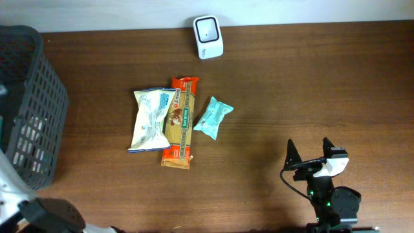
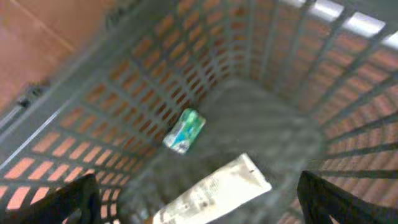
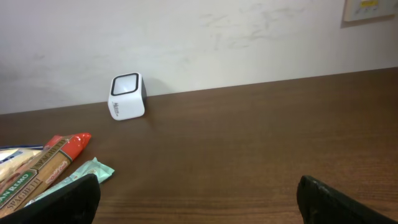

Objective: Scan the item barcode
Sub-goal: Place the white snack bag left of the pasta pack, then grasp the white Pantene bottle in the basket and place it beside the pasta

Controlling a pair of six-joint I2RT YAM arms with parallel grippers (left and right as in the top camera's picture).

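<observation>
Green packet (image 2: 185,130) on the basket (image 2: 124,81) floor at frame centre, white tube (image 2: 217,190) below it, your left fingers (image 2: 68,202) spread wide at the lower corners, right fingers (image 3: 62,199) apart

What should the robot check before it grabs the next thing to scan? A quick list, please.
1. Right gripper open and empty: ok.
2. Left gripper open and empty, over the basket: ok.
3. Items waiting to be scanned, white bag, pasta and teal packet: ok.
4. Scanner with nothing in front of it: ok.
5. Clear room around one item: not ok for the pasta, as the white bag lies against it.
6. Barcodes facing up: cannot tell.
</observation>
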